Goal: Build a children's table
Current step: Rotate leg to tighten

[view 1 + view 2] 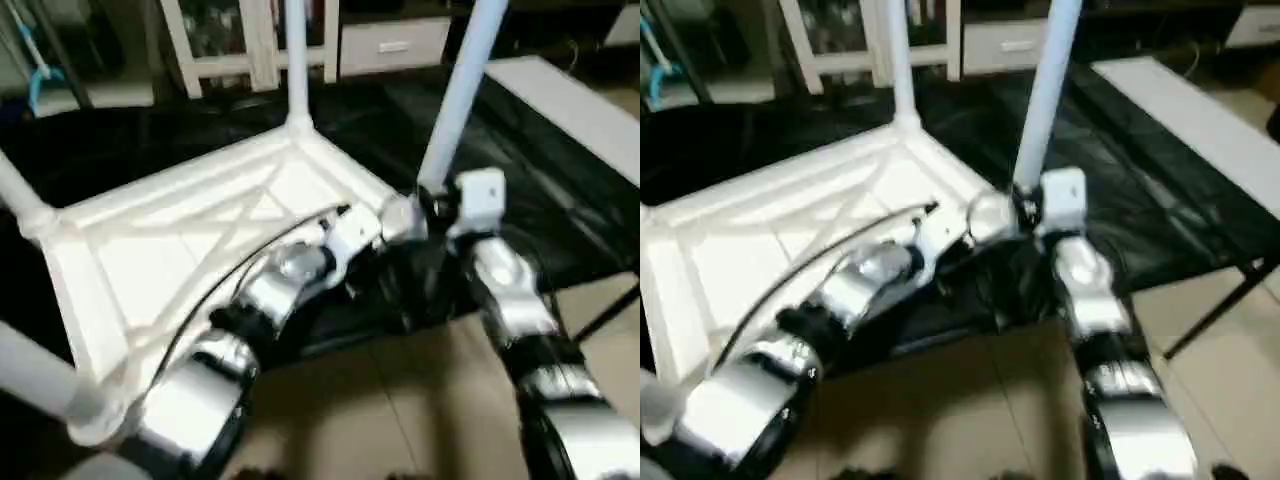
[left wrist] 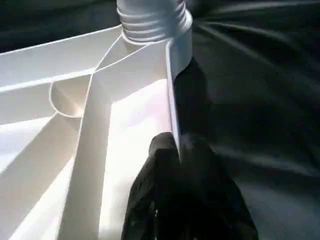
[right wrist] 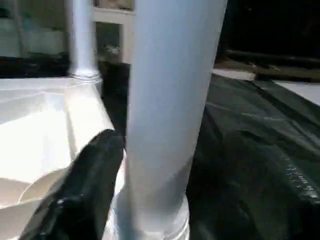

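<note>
The white table top (image 1: 200, 230) lies upside down on a black cloth, X ribs facing up. White legs stand in the far corner (image 1: 296, 60), the left corner (image 1: 15, 195) and the near left corner (image 1: 35, 375). A fourth leg (image 1: 460, 90) rises tilted from the right corner socket. My right gripper (image 1: 438, 205) is shut on this leg near its base; one black finger (image 3: 90, 175) lies against the tube (image 3: 165, 100), the other is hidden behind it. My left gripper (image 2: 175, 150) is shut on the top's thin rim wall (image 2: 170, 90), just below that threaded corner socket (image 2: 152, 20).
The black cloth (image 1: 560, 220) covers a low work surface with a tan floor (image 1: 400, 400) in front. A white flat panel (image 1: 570, 110) lies at the right. A white glass-door cabinet (image 1: 230, 40) stands behind. A black frame leg (image 1: 610, 310) slants at the right edge.
</note>
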Motion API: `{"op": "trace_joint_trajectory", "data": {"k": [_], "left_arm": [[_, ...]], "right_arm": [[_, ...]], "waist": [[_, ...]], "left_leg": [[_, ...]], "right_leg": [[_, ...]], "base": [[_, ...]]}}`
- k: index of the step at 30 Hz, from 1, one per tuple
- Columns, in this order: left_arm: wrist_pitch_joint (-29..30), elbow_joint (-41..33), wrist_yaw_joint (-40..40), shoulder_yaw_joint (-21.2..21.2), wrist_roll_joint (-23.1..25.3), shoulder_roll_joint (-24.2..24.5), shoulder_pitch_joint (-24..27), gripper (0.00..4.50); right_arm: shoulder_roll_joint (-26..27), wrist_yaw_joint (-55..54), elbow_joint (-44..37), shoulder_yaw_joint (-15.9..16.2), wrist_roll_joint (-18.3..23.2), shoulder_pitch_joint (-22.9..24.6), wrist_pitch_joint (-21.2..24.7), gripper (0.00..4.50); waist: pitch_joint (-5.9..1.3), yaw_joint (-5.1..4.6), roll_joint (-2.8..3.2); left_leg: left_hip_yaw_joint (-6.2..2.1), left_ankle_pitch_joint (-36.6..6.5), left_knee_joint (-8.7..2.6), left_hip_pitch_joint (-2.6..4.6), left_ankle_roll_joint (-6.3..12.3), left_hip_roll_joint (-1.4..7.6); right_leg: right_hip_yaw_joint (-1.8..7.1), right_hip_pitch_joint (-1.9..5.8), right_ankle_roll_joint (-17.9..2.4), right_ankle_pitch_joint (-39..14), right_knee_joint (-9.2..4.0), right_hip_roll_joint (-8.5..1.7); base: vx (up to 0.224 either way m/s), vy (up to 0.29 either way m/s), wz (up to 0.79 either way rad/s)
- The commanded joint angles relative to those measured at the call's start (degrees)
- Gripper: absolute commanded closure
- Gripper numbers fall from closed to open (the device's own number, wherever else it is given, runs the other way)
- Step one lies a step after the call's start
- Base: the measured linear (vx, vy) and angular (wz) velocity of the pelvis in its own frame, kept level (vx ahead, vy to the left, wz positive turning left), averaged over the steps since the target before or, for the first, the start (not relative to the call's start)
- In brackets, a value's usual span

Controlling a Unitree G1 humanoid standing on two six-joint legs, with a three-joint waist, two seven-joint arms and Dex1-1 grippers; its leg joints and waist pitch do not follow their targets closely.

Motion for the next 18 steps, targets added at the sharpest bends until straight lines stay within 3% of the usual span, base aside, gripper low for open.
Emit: {"op": "trace_joint_trajectory", "data": {"k": [1, 2, 3, 5, 7, 8, 13, 18], "left_arm": [[-4.6, -7.3, -13.8, -5.2, -1.6, 3.1, 5.7, 4.5], [-5.5, -10.1, -17.7, -6.8, -2.3, 4.3, 7.5, 4.5], [-6.1, -12.0, -19.8, -7.8, -2.9, 5.2, 8.8, 4.5], [-7.1, -13.2, -21.3, -8.4, -3.4, 5.8, 9.7, 4.5], [-8.0, -13.3, -22.7, -8.2, -3.3, 6.0, 10.2, 4.5], [-8.4, -13.3, -23.1, -8.2, -3.2, 6.1, 10.3, 4.5], [-8.5, -14.6, -24.2, -7.7, -3.1, 6.9, 10.9, 4.5], [-8.3, -15.8, -24.9, -7.5, -2.9, 7.9, 11.3, 4.5]], "right_arm": [[-4.5, 10.4, -10.7, 1.7, 3.3, 6.0, 3.3, 0.96], [-6.7, 14.9, -14.0, 2.8, 4.2, 8.5, 4.0, 0.96], [-8.8, 18.8, -16.4, 3.8, 5.0, 10.5, 4.8, 0.96], [-11.6, 24.1, -18.6, 4.6, 6.2, 13.0, 5.6, 0.96], [-14.6, 29.1, -19.5, 4.9, 6.6, 15.5, 5.5, 0.96], [-15.7, 30.9, -19.5, 5.1, 6.6, 16.4, 4.9, 0.96], [-19.0, 37.1, -21.8, 4.9, 8.1, 19.4, 6.7, 0.96], [-22.9, 43.6, -24.0, 5.2, 9.2, 21.4, 8.5, 0.96]], "waist": [[-4.65, 0.62, -0.79], [-4.11, 0.91, -0.82], [-4.13, 1.23, -0.91], [-3.82, 1.42, -0.63], [-3.78, 1.7, -0.79], [-3.71, 1.72, -0.87], [-3.73, 1.11, -1.23], [-4.01, 1.26, -1.18]], "left_leg": [[-2.1, -6.6, -3.77, 3.07, 10.53, 3.31], [-1.98, -10.0, -4.26, 3.19, 9.48, 3.53], [-2.0, -11.8, -4.43, 3.5, 8.49, 3.74], [-2.04, -17.8, -5.22, 4.06, 4.37, 3.72], [-1.91, -20.6, -5.42, 4.74, 1.67, 3.86], [-1.87, -21.5, -5.59, 4.72, 0.66, 3.86], [-2.13, -22.7, -5.64, 3.89, 0.35, 3.49], [-2.1, -17.8, -5.28, 3.47, 3.27, 3.58]], "right_leg": [[0.58, 3.22, -16.2, 1.8, -2.7, -1.41], [0.69, 2.99, -15.5, -2.0, -3.16, -1.34], [0.75, 2.96, -15.3, -4.1, -3.39, -1.42], [0.99, 2.47, -13.7, -10.7, -3.85, -1.08], [1.25, 1.98, -13.0, -12.6, -4.23, -1.07], [1.42, 1.94, -12.8, -12.7, -4.28, -1.11], [1.55, 2.22, -10.9, -16.5, -4.62, -1.57], [1.44, 2.51, -11.8, -11.9, -4.2, -1.54]], "base": [[0.0, 0.0, 0.0], [0.0, 0.0, 0.0], [0.0, 0.0, 0.0], [0.0, 0.0, 0.0], [0.0, 0.0, 0.0], [0.0, 0.0, 0.0], [0.0, 0.0, 0.0], [0.0, 0.0, 0.0]]}}
